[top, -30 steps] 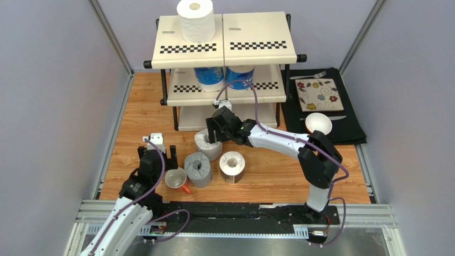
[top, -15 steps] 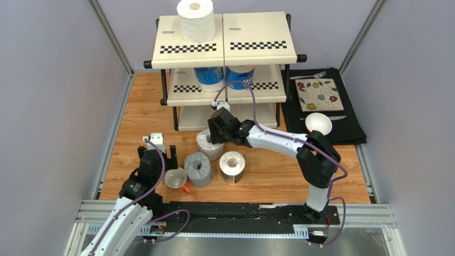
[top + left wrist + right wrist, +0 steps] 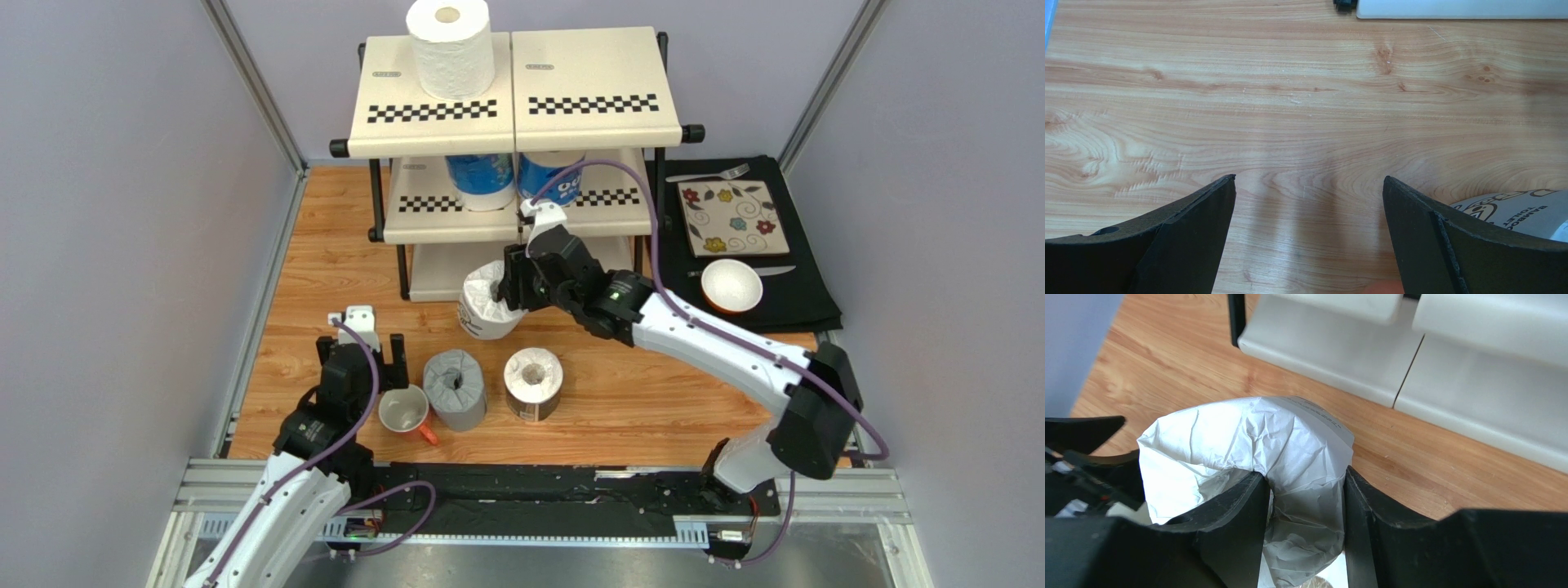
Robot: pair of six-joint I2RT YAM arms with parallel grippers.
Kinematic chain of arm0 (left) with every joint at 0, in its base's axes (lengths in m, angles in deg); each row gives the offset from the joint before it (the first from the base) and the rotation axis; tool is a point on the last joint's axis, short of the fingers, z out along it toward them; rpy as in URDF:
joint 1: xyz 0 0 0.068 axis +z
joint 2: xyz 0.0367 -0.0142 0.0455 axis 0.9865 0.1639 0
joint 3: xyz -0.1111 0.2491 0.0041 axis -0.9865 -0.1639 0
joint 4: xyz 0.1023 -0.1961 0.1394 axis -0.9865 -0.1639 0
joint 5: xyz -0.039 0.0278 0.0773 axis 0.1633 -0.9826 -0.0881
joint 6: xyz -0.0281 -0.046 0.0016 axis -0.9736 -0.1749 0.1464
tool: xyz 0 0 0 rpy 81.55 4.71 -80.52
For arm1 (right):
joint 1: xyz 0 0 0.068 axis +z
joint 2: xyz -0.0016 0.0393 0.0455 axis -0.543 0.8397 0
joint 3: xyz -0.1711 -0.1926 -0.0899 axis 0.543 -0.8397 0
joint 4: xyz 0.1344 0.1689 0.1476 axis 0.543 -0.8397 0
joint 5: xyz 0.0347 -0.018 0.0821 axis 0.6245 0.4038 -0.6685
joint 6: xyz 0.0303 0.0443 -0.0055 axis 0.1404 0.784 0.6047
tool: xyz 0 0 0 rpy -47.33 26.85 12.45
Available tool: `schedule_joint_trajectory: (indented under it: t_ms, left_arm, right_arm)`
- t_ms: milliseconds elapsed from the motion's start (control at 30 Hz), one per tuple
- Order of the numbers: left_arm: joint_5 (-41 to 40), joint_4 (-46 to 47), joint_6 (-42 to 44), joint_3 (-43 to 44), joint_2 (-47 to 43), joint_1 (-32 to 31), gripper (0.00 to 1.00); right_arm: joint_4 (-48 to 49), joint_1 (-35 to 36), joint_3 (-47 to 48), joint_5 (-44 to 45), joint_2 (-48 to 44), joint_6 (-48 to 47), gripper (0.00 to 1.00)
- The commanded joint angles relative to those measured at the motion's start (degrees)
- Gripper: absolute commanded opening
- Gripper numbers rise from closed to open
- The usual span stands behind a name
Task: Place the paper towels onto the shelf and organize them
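The overhead view reaches me bright and even, lit from above. Only soft shadows sit under the shelf [image 3: 589, 74] tiers and close against things on the table [image 3: 638, 392]. Detail is a little soft, and verticals lean outward toward the edges. The left wrist shows crisp wood grain, with a faint shadow between the left gripper [image 3: 1309, 179] fingers. On the right wrist the wrapped roll [image 3: 1247, 441] glares white with grey creases, and the right gripper [image 3: 1304, 474] fingers are featureless black.

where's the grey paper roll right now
Top view, left of centre on the table: the grey roll stands upright between the white mug and the dark-wrapped roll, in front of the shelf.
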Motion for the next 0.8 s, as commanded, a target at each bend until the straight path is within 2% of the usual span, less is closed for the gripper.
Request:
schedule_joint_trajectory:
  t_ms: [0, 167, 367, 600, 767]
  left_arm:
    - [0.33, 0.72, -0.29, 1.86, 0.16, 0.07, 0.98]
    - [0.24, 0.72, -0.29, 1.86, 0.16, 0.07, 0.98]
    - [0.42, 0.63, -0.29, 1.95, 0.25, 0.07, 0.98]
    - [0.33, 0.63, -0.38, 1.94, 0.25, 0.07, 0.98]
    - [0.33, 0.63, -0.29, 1.86, 0.25, 0.07, 0.98]
  right_arm:
    - [-0.30, -0.06, 4.02, 0.04, -7.89, -1.72, 0.46]
    - [-0.83, 0.03, 6.48, 0.91, -15.45, -5.23, 0.46]
    - [-2.85, 0.03, 16.93, 7.58, -20.90, -10.68, 0.47]
    - [-1.71, -0.32, 30.20, 14.18, -16.96, -19.55, 0.49]
    - [-1.01, -2.60, 38.46, 15.15, -11.52, -19.74, 0.50]
